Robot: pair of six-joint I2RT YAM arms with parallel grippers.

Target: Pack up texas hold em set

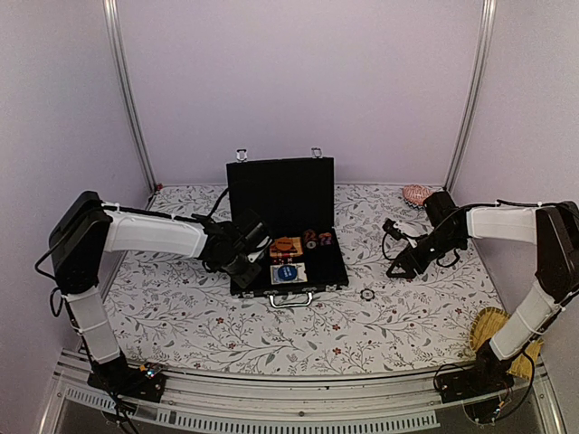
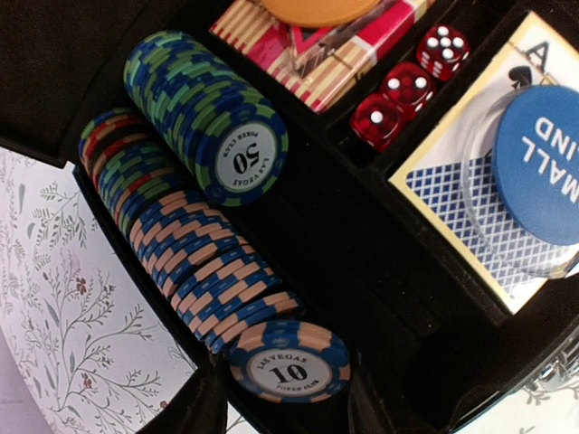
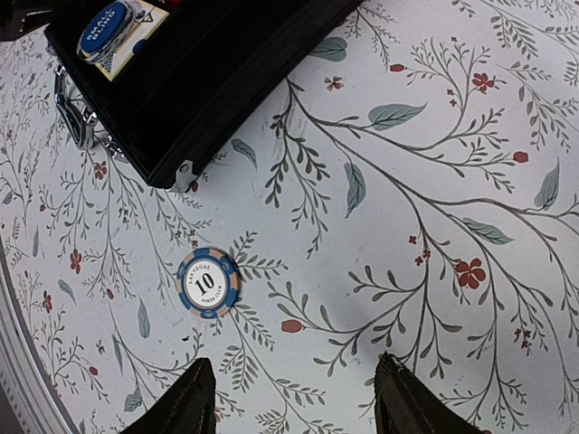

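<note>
Spread jaws on the left gripper flank a "10" chip at the near end of a chip row inside the case. Its fingers sit right at the chip's edges, and I cannot tell whether they press it. The jaws of the right gripper stand wide apart with nothing between them, above bare cloth.

A floral tablecloth covers the table. At its centre stands the black briefcase, open. Its lid is upright at the back with two silver latches on the top edge, and the silver handle faces the arms. The left gripper is at the case's left side. The right one is well apart from the case, off to its right. A yellow straw item lies at the near right edge, and a pink shell at the far right.

Inside the tray, two chip rows stand on edge at the left. The blue-and-green row ends in a "50" face, and the blue-and-peach row ends in the "10" chip. To their right sit a red-patterned card box with an orange disc on it and a blue-backed deck carrying a blue disc. Three red dice sit in a narrow slot between the box and the deck. A loose chip, also marked "10", lies flat on the cloth off the case's front right corner, not touching it.
</note>
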